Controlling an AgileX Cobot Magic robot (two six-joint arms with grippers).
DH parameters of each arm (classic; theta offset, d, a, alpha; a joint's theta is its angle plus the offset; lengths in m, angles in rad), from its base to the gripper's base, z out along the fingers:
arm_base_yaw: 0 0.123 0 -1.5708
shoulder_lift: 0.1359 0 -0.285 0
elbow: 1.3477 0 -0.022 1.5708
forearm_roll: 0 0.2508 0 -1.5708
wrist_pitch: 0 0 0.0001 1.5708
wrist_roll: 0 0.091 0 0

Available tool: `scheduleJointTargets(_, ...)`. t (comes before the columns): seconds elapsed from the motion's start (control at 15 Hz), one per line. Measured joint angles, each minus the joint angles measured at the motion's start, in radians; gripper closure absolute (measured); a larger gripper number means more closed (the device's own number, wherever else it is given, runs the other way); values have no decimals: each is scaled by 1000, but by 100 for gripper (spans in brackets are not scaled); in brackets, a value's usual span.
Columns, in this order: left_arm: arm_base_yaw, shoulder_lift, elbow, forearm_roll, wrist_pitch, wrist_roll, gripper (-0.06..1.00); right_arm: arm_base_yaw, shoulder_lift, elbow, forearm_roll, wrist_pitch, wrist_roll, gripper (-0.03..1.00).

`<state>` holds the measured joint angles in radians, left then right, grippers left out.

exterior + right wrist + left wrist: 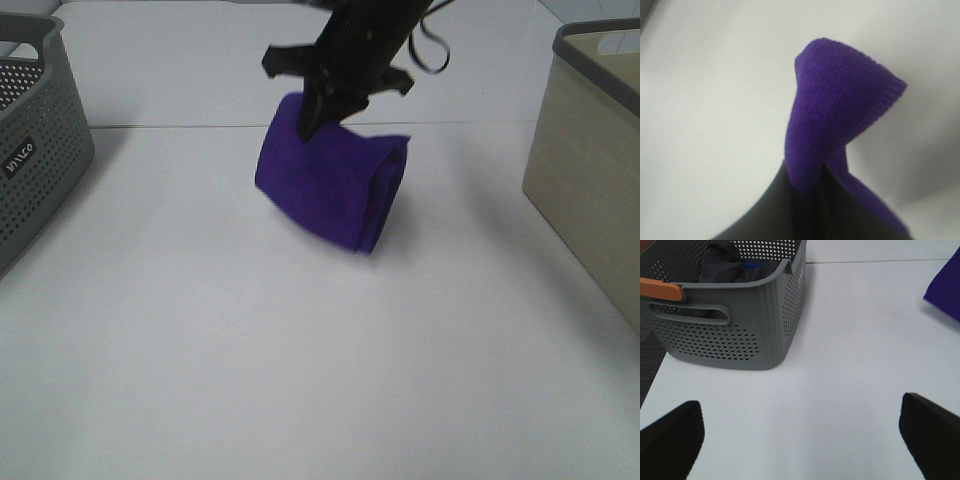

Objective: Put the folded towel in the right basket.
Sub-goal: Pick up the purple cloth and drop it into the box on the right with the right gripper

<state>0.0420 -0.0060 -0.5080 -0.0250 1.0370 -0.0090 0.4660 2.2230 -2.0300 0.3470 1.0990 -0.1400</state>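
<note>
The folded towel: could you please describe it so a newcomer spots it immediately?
On the white table, look between the grey perforated basket and the beige basket. The folded towel, pinched by the right gripper, is the only purple thing.

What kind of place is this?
Probably a robot laboratory bench: a plain white table, a grey perforated plastic basket and a beige basket, a black right gripper holding a folded purple towel.
</note>
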Motion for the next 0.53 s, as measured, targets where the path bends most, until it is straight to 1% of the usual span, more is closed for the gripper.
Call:
scheduleJointTargets(0.13,0,0,0,1,0,0,-5,-22,-164,0,-99,18,2,90)
scheduleJointTargets(0.2,0,0,0,3,0,0,-5,-59,-231,0,-159,17,14,90)
scheduleJointTargets(0.4,0,0,0,3,0,0,-5,-221,-381,0,-437,-7,84,90)
scheduleJointTargets(0.47,0,0,0,3,0,0,-5,-284,-410,0,-490,-8,88,90)
scheduleJointTargets(0.53,0,0,0,3,0,0,-5,-338,-426,0,-519,-12,89,90)
